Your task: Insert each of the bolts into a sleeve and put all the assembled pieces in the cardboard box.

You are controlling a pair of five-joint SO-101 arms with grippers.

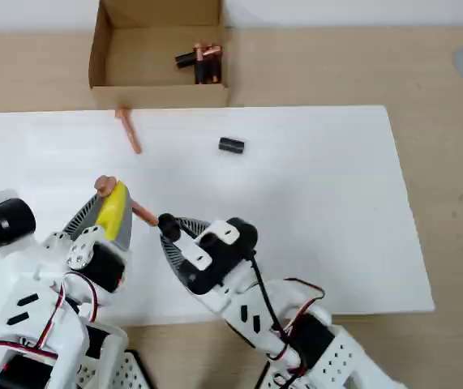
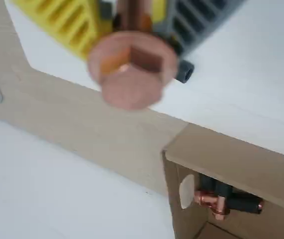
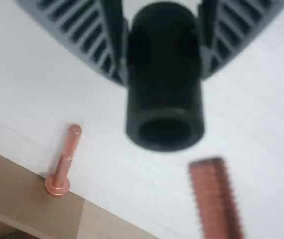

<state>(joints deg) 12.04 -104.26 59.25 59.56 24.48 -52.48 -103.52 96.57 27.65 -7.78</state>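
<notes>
Held bolt (image 1: 143, 214): clamped on the shank just under the head by the jaws of the left arm (image 1: 53, 308), above the near-left part of the white sheet (image 1: 336, 211); long axis slanting from the head toward the right arm (image 1: 247, 300), threaded tip leading.
Held sleeve (image 1: 169, 224): gripped across its body by the right arm's jaws, open mouth turned toward the bolt tip.
Deciding relation: tip just beside the sleeve mouth, not yet inside; from the right wrist, threaded end (image 3: 214, 199) lying off to one side of the bore (image 3: 164, 130), so probably out of line; likely a small sideways correction before any push.
Nearer arm: both at the meeting point, neither favoured.
Loose bolt (image 1: 128, 130): flat at the sheet's far edge toward the left, head touching or nearly touching the box front.
Loose sleeve (image 1: 231, 146): on its side near the middle of the far edge, well apart from both arms.
Cardboard box (image 1: 97, 57): on the table (image 1: 450, 162) just beyond the sheet's far edge, top open; assembled pieces (image 1: 203, 63) against its right wall.
Surface: smooth, flat sheet over wood; round parts apt to roll if dropped.
Room: open sheet all round the joint.
</notes>
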